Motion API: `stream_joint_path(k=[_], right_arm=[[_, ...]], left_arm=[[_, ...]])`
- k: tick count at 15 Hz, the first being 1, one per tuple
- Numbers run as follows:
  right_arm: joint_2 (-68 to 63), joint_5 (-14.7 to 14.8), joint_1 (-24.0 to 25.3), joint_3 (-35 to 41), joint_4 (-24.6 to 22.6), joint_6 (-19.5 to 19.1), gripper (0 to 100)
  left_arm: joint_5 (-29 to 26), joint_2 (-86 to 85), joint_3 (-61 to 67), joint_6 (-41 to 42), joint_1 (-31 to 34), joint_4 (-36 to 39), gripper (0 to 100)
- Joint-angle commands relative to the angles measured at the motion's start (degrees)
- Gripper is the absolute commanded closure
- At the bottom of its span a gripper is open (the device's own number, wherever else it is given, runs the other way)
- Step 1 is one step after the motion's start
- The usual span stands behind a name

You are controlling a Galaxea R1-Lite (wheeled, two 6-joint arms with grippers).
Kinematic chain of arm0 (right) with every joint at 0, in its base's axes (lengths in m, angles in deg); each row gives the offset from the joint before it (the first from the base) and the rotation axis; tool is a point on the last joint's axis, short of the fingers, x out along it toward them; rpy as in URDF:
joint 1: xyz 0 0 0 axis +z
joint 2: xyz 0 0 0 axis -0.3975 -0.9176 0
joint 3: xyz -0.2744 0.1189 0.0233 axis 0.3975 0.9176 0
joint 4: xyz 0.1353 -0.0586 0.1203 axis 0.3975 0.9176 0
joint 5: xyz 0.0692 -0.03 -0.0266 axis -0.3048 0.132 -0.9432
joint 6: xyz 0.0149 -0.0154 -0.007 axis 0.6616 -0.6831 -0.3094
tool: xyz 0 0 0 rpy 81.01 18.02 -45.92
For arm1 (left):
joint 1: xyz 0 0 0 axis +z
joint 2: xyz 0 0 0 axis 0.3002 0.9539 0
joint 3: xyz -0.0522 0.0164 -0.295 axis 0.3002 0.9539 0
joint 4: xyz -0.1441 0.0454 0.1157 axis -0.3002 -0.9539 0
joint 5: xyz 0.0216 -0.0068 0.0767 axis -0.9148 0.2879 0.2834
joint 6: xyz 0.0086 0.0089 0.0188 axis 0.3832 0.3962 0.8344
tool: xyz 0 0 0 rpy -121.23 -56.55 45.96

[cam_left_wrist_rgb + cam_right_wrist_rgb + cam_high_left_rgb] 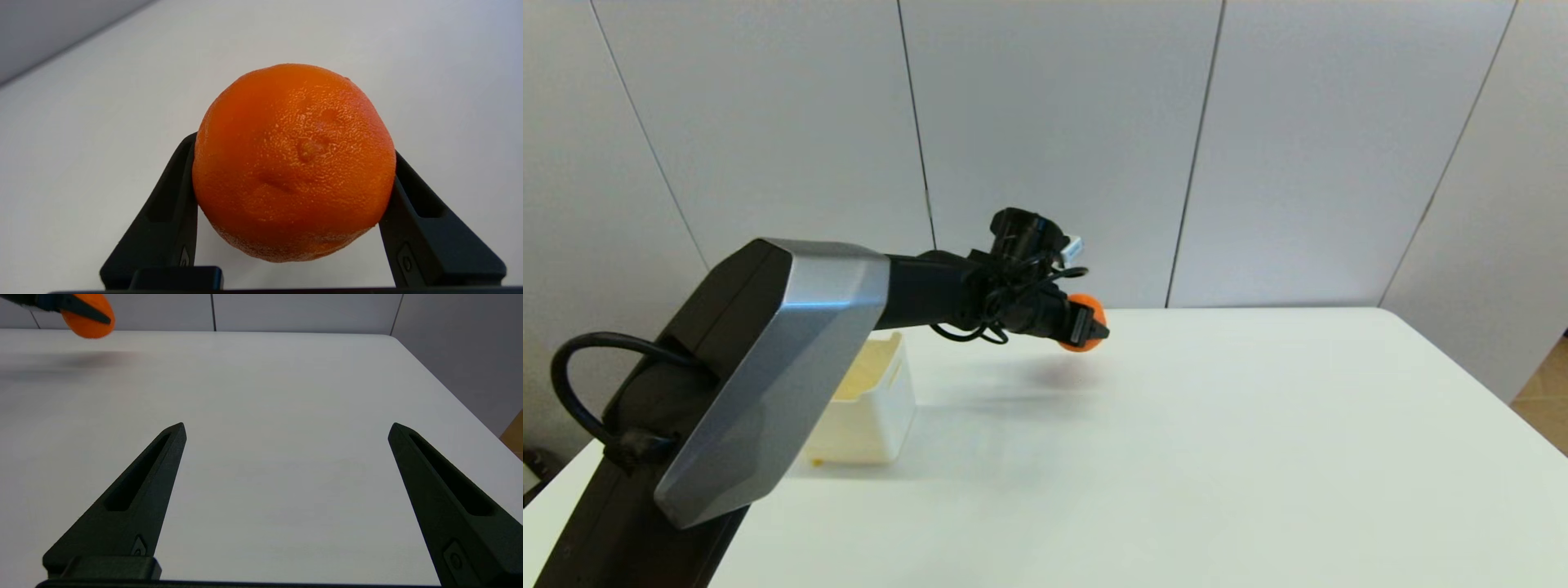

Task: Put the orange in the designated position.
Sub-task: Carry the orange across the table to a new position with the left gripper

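Observation:
My left gripper is shut on the orange, a round bright fruit with dimpled skin, and holds it in the air above the far middle of the white table. In the left wrist view the orange fills the space between the two black fingers, which press on its sides. From the right wrist view the orange appears far off, with a black fingertip of the left gripper across it. My right gripper is open over bare table at the near right, out of the head view.
A cream plastic bin stands on the table at the left, partly behind my left arm's black and silver housing. Grey wall panels rise behind the table's far edge. The table's right edge drops off to the floor.

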Motion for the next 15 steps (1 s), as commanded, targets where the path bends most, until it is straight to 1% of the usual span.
stream_joint_path(k=[1,6,9,15], right_arm=[[-0.1,0.0,0.0,0.0,0.0,0.0,0],[-0.1,0.0,0.0,0.0,0.0,0.0,0],[-0.1,0.0,0.0,0.0,0.0,0.0,0],[-0.1,0.0,0.0,0.0,0.0,0.0,0]], left_arm=[[0.0,-5.3,0.2,-0.1,1.3,-0.1,100],[4.5,-12.5,1.4,-0.3,3.9,-0.1,100],[4.6,-19.0,5.8,0.0,6.8,-0.1,100],[4.5,-32.1,15.3,0.4,15.0,-0.1,100]])
